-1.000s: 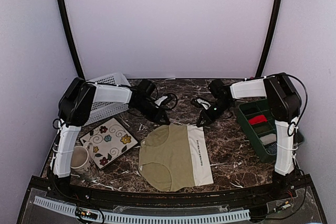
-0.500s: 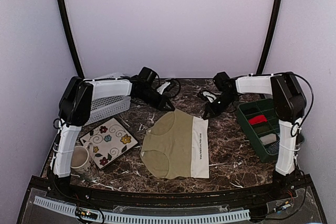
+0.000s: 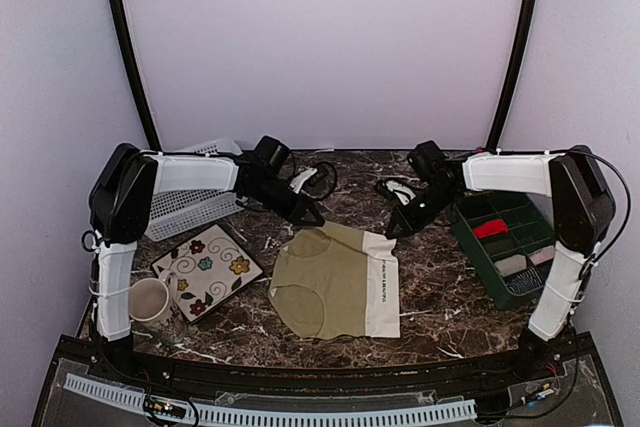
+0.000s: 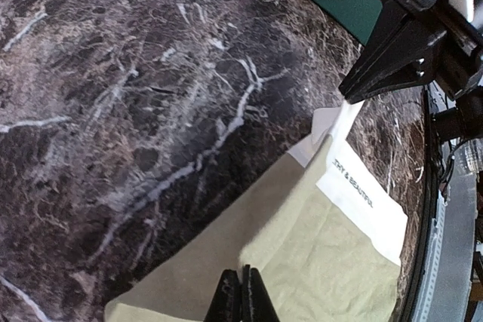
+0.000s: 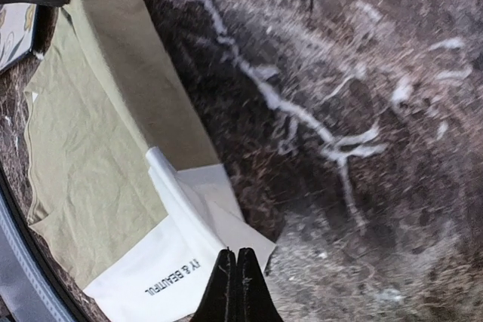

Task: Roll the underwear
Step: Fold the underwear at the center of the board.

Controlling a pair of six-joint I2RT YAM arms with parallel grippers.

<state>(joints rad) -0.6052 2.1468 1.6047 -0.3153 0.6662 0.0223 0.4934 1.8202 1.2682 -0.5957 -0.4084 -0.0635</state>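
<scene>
The olive-khaki underwear point(image 3: 325, 282) with a white waistband point(image 3: 382, 282) lies flat in the middle of the marble table. Its far edge is raised off the surface. My left gripper point(image 3: 314, 219) is shut on the far olive edge; in the left wrist view the cloth point(image 4: 317, 262) folds up into the closed gripper point(image 4: 242, 271). My right gripper point(image 3: 393, 232) is shut on the far corner of the waistband. In the right wrist view that white corner point(image 5: 219, 209) curls up to the closed gripper point(image 5: 235, 253).
A green divided tray point(image 3: 470, 237) at the right holds a red roll point(image 3: 490, 228) and a grey-white roll point(image 3: 512, 264). A white basket point(image 3: 195, 209) stands at the back left, with a floral plate point(image 3: 205, 269) and a mug point(image 3: 150, 299) nearer.
The left jaws closed fully on the far edge. Both grippers lifted that edge and now hold it raised off the table.
</scene>
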